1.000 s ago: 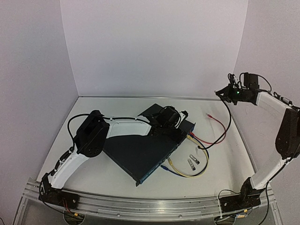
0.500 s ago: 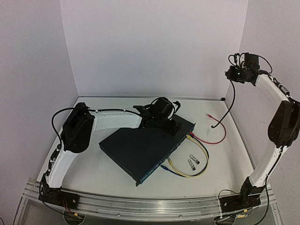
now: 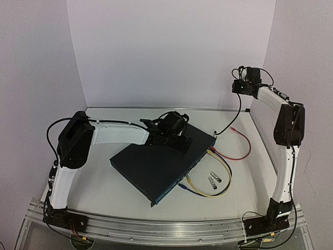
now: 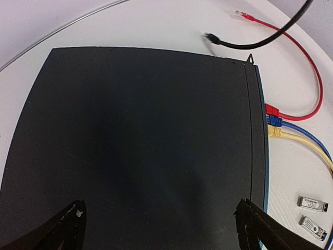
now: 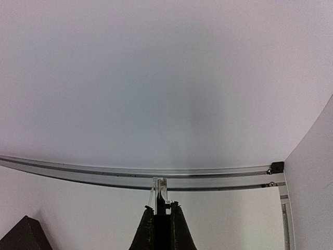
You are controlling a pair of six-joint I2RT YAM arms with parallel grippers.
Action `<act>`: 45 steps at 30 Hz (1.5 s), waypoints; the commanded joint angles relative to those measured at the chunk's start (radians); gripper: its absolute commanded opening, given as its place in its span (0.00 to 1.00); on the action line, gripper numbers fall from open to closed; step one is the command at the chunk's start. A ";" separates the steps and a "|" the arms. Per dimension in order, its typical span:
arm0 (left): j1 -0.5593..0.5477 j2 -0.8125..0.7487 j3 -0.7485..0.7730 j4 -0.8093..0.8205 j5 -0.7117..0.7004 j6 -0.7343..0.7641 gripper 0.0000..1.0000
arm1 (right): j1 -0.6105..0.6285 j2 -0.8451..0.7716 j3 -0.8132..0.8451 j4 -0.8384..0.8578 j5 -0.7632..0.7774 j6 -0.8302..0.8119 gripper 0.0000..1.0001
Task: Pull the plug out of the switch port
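The left hand (image 4: 161,208), fingers apart, sits over the switch (image 4: 140,135) mid-tabletop (image 3: 104,182); it should press down so the box cannot slide. The right hand (image 5: 162,208), raised high, is clamped on a clear plug (image 5: 159,187), seemingly free of the ports; draw its black cable (image 3: 239,112) away gently.

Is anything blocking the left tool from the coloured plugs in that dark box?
Nothing visible does. The left tool is open over the switch top; the red plug, blue plug and yellow plug sit in its port face, uncovered.
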 commanded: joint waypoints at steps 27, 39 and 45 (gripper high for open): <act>0.004 0.118 0.199 -0.066 0.078 0.069 1.00 | 0.040 -0.056 -0.167 -0.110 -0.021 0.015 0.87; -0.028 0.221 0.342 -0.121 0.203 0.196 1.00 | -0.112 -0.359 -0.751 -0.125 -0.888 0.298 0.87; -0.032 0.264 0.392 -0.111 0.225 0.210 1.00 | -0.122 -0.286 -0.800 -0.123 -1.001 0.288 0.82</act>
